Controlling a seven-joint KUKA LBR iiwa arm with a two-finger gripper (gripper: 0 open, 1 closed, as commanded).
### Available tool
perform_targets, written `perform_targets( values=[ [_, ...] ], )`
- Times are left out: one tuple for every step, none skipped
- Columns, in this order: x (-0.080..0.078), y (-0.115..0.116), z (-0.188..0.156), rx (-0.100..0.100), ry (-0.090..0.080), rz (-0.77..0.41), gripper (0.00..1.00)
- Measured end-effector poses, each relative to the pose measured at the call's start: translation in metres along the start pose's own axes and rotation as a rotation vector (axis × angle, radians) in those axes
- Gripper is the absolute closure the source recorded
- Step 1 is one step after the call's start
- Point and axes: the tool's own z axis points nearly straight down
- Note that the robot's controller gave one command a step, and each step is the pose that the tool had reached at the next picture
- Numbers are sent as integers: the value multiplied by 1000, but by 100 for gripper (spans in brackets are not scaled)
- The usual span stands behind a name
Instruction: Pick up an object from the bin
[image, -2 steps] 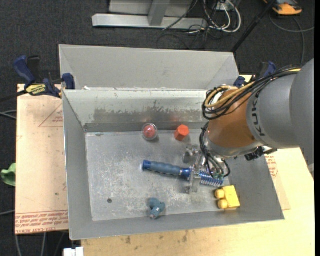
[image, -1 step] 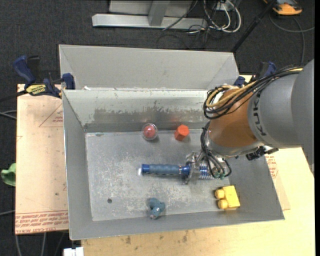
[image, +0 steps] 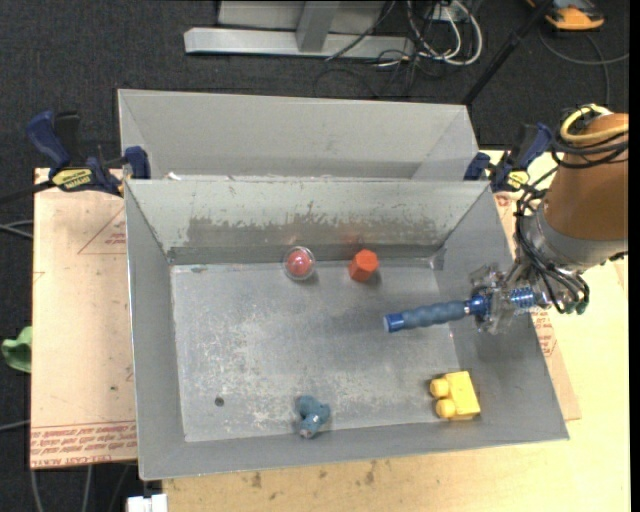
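Note:
My gripper (image: 490, 303) is low over the bin's right side, by the sloping right wall. A blue rod-shaped handle (image: 425, 317) lies almost level on the bin floor, and its right end meets the gripper. Whether the gripper grasps that end is hidden by its metal parts. A yellow block (image: 455, 394) with rounded studs lies below the gripper, near the front right corner.
A pink ball (image: 299, 263) and an orange-red block (image: 364, 265) rest against the back wall. A blue-grey lump (image: 311, 416) sits at the front edge. The arm with its orange cover and cables reaches in over the right rim.

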Motion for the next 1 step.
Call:
perform_targets(
  values=[
    [-98,57,-78,-6,-7,87,100]
  ],
)
